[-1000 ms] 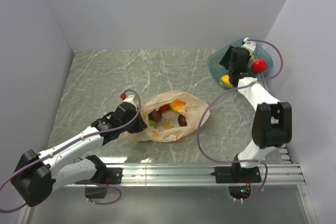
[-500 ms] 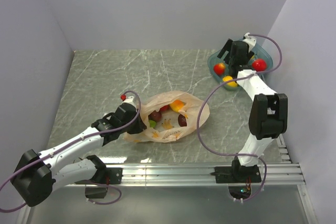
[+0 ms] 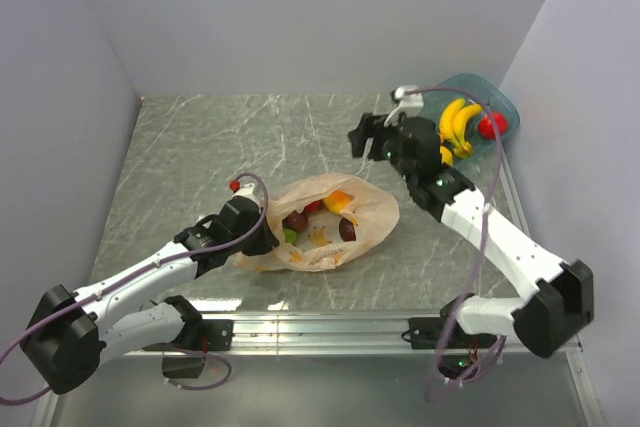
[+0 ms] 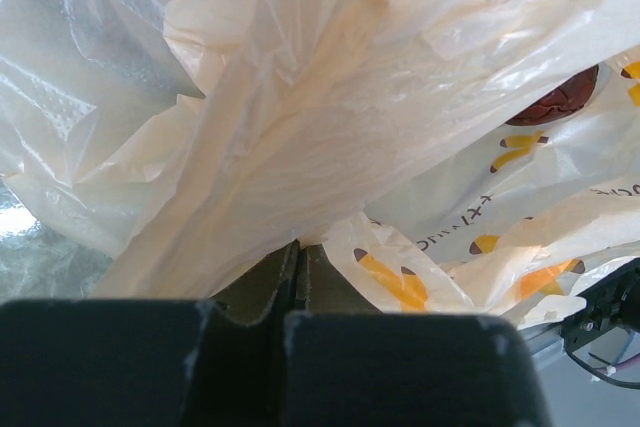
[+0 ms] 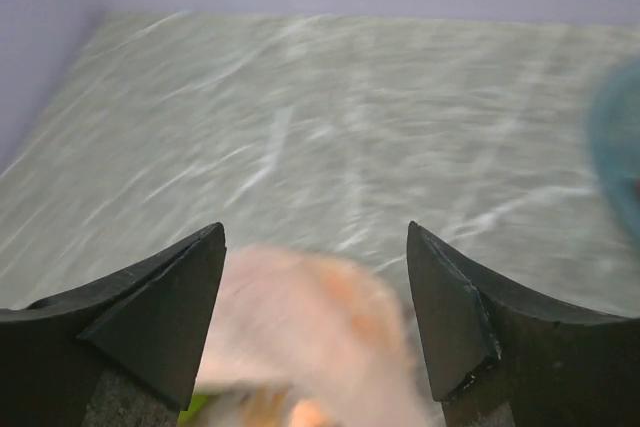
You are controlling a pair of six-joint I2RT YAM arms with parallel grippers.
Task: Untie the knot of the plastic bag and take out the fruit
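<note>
Swung from tub (image 3: 497, 99) toward the one plastic bag (image 3: 378, 212), right claw (image 5: 315, 235) gapes; left claw (image 4: 297, 252) pinches it.

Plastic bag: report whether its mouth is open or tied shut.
Open: in the top view the plastic bag lies spread, with fruit exposed inside its mouth.

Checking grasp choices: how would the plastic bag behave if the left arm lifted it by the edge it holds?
Probably floppy: the plastic bag lies crumpled, its folds draping around the shut left gripper. It would likely sag and swing, since loose fruit weighs down its middle. The translucent film could stretch or tear.
</note>
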